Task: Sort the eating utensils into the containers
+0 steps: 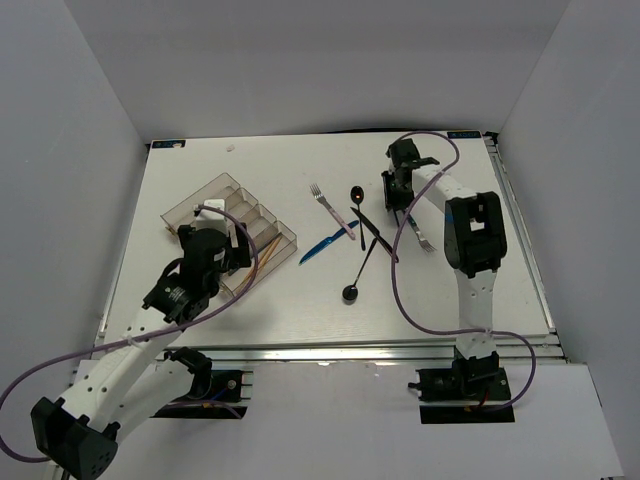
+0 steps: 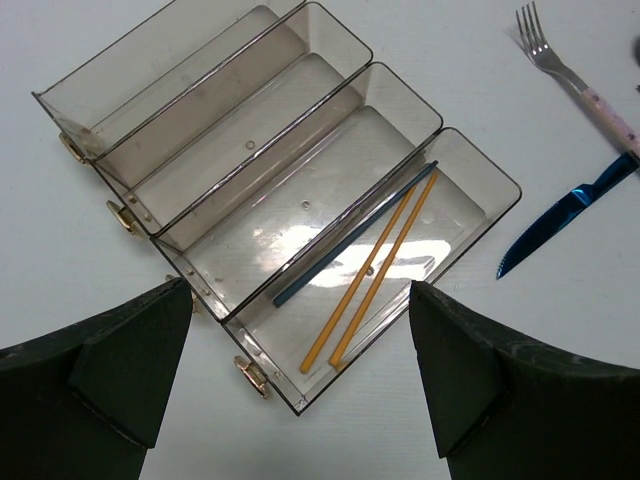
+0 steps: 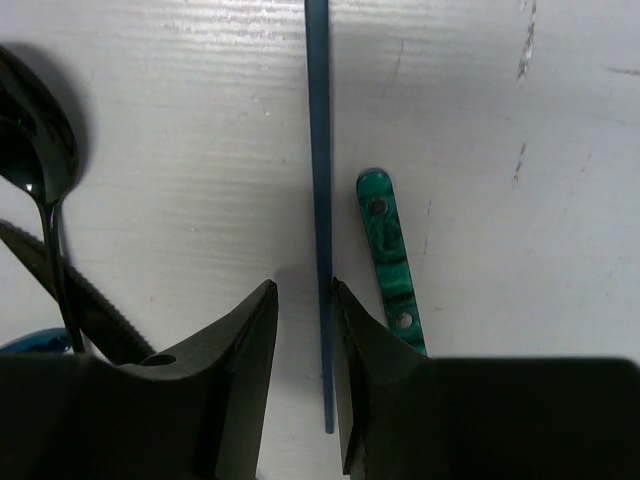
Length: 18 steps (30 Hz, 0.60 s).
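1. Right wrist view: the right gripper [image 3: 304, 290] has its jaws narrowly spread astride a blue stick [image 3: 318, 150] lying on the table [image 3: 500, 100]. A gap shows on the stick's 9 o'clock side.
2. Step, as I judge it: grasping. Next the jaws must close, lift the stick and carry it to the tray [image 2: 240, 130].
3. The left gripper [image 2: 300, 288] hovers over the tray, jaws spread wide and empty.
4. In the tray: two orange sticks [image 2: 375, 275] and one second blue stick [image 2: 355, 240]. Loose on the table: two spoons [image 1: 356, 193], two forks [image 1: 320, 195] and one blue knife [image 1: 328, 243].

My right gripper [image 3: 303, 310] covers the green handle's [image 3: 388, 255] lower end, and the blue stick [image 3: 318, 150] exits the top edge.
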Motion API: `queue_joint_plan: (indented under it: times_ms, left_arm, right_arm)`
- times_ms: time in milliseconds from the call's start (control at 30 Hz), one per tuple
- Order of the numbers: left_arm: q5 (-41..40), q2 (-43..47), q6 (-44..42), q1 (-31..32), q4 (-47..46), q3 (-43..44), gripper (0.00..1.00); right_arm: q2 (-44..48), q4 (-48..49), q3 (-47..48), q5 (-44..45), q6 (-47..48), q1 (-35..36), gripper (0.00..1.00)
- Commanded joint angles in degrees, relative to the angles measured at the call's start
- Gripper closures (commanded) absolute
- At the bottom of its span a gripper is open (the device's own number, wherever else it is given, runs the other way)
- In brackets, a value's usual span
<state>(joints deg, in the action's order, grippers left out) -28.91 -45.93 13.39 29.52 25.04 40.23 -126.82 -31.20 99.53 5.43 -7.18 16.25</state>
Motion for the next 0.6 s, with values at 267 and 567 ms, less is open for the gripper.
queue_joint_plan:
  times_ms: [267,567]
  left_arm:
    - [2.01,1.81,-0.03,0.10,-1.48,0.38,0.02]
    - [2.19,1.99,-0.03,0.10,-1.31,0.46,0.02]
  right_arm:
    - [-7.55,-3.69,9.54,0.11,1.47,-0.87,0.67]
    - [-17.66,-11.33,22.63,0.99,1.38,-0.87,0.78]
